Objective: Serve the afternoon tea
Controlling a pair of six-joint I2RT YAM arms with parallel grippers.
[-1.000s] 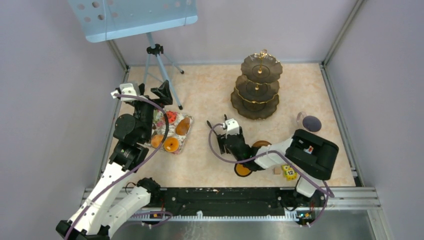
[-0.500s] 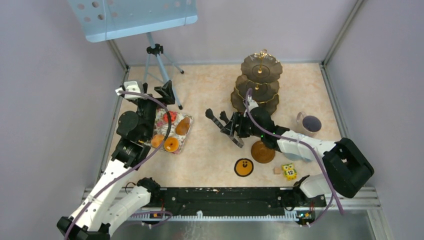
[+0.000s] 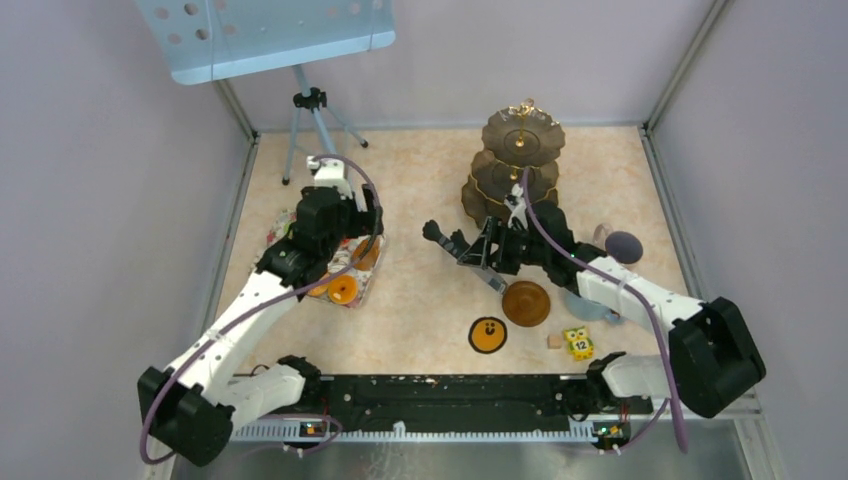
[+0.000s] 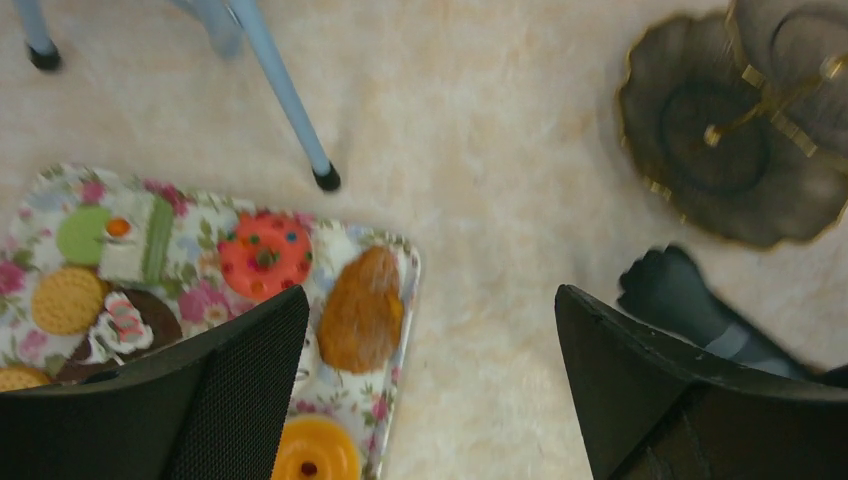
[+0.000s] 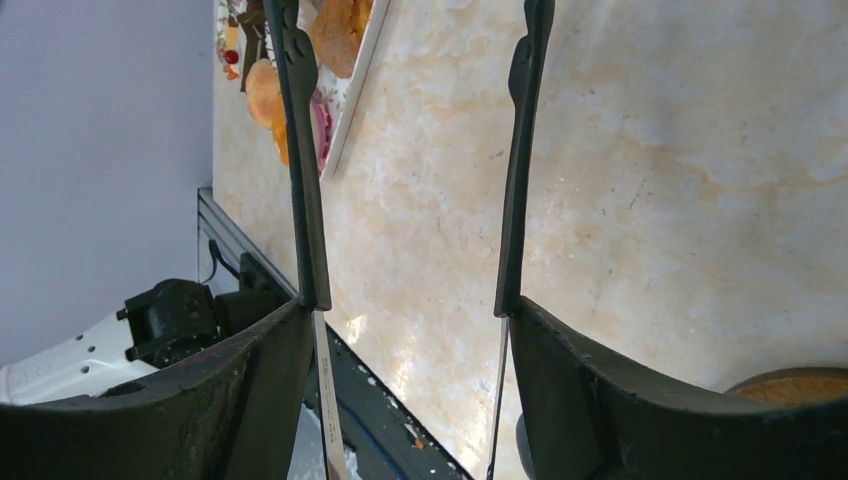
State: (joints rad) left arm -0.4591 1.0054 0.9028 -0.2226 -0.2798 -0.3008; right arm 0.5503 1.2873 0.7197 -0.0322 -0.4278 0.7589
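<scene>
- Jaws of left hand wide, empty, above floral rectangular tray of toy pastries.
- Right hand grips long black tongs, tips apart, over beige marbled desk.

Left arm and right arm: white links, black joints, purple cables; left tool fingers perhaps mesh-textured.
</scene>
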